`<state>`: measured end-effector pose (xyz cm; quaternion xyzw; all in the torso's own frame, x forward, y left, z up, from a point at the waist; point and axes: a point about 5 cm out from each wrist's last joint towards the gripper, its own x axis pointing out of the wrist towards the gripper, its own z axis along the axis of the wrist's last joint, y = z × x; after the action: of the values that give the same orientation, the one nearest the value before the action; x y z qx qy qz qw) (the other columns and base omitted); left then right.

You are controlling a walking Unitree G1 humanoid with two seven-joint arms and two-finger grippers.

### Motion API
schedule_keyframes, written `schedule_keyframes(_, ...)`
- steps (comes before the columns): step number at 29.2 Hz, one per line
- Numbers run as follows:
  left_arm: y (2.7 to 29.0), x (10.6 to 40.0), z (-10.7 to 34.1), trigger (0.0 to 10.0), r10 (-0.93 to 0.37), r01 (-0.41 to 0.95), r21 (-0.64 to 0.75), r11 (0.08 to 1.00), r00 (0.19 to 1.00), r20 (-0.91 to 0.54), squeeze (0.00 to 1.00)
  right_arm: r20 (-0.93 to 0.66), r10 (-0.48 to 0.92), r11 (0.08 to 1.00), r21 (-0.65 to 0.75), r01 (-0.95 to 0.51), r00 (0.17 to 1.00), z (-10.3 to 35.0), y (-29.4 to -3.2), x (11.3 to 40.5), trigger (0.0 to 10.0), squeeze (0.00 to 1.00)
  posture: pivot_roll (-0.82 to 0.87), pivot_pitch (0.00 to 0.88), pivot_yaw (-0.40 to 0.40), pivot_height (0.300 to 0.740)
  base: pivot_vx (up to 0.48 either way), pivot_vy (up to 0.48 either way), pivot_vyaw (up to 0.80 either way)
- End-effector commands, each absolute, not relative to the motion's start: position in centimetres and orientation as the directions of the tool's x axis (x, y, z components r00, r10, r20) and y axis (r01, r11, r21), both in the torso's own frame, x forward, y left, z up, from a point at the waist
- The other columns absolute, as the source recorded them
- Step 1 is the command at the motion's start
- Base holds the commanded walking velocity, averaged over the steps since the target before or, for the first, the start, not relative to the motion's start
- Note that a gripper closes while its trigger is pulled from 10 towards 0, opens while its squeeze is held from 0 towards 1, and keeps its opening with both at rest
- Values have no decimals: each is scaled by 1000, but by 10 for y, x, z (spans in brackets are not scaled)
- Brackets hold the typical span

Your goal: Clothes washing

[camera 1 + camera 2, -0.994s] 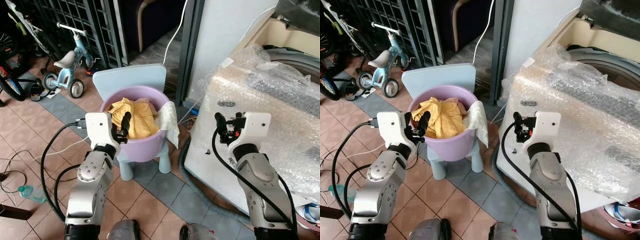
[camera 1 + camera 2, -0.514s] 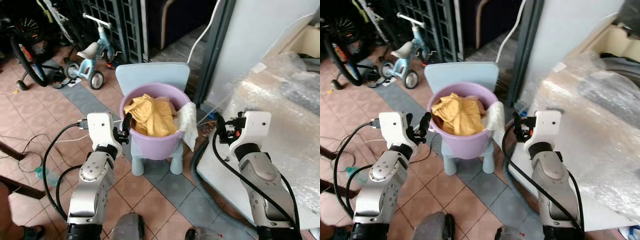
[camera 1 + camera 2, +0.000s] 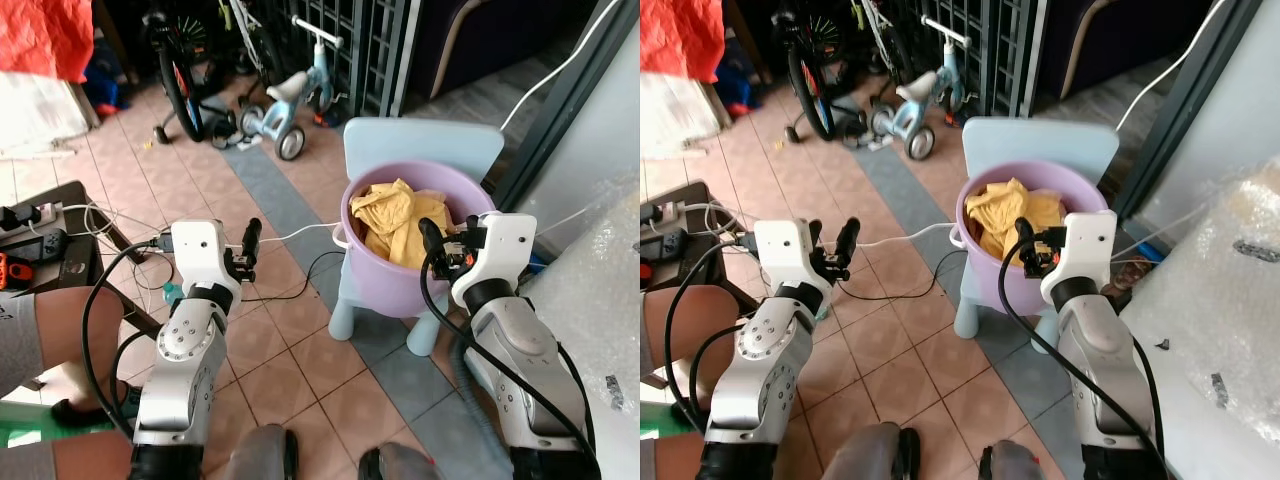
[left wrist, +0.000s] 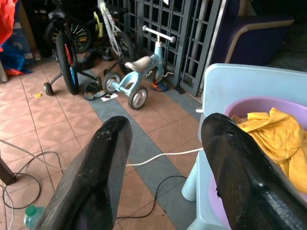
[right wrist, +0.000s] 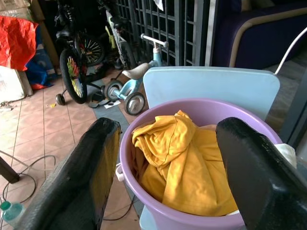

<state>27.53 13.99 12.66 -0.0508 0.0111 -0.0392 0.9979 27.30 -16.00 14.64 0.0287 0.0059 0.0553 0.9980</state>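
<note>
A purple tub (image 3: 392,288) heaped with yellow clothes (image 3: 398,214) stands on a light blue child's chair (image 3: 420,148). A white cloth hangs at the tub's right side, mostly hidden behind my right arm. My right gripper (image 3: 430,238) is held open just in front of the tub's rim, with nothing between its fingers (image 5: 86,167); its wrist view looks straight onto the yellow clothes (image 5: 187,165). My left gripper (image 3: 251,240) is open and empty over the tiled floor, left of the chair, with both fingers (image 4: 98,167) spread apart.
A bubble-wrapped washing machine (image 3: 605,290) fills the right edge. A blue tricycle (image 3: 290,95) and a bicycle (image 3: 180,70) stand by the metal gate behind. Cables (image 3: 300,235) cross the floor. A person's leg (image 3: 45,335) and a stool with a power strip (image 3: 30,215) are at the left.
The camera has swung left: the tub and chair shifted right in view, the washing machine slid to the edge. Both grippers kept their open pose.
</note>
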Motion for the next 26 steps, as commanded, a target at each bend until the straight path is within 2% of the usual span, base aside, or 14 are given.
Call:
schedule_keyframes(1,136,276,127,10000,-86,84,-108,991,996,-11,0,1,90,994,55,-90,996,149,-163,273,10000,0,-29,126,36,740,337,0,0)
schedule_keyframes(7,135,276,127,10000,-90,88,-115,989,996,-9,0,3,51,998,45,-51,999,150,-167,276,10000,0,-31,123,36,740,407,0,0)
schedule_keyframes(11,136,277,126,10000,-83,80,-119,990,996,-15,0,7,47,998,50,-47,999,150,-168,277,10000,0,-32,123,36,740,442,0,-738)
schedule_keyframes(20,137,278,122,10000,-64,60,-112,992,997,-37,0,16,69,997,31,-70,997,151,-163,278,10000,0,-31,122,34,740,439,0,0)
schedule_keyframes(26,138,278,121,10000,-30,24,-105,994,998,-54,0,-24,128,991,28,-127,991,145,-157,278,10000,0,-26,122,32,740,42,0,0)
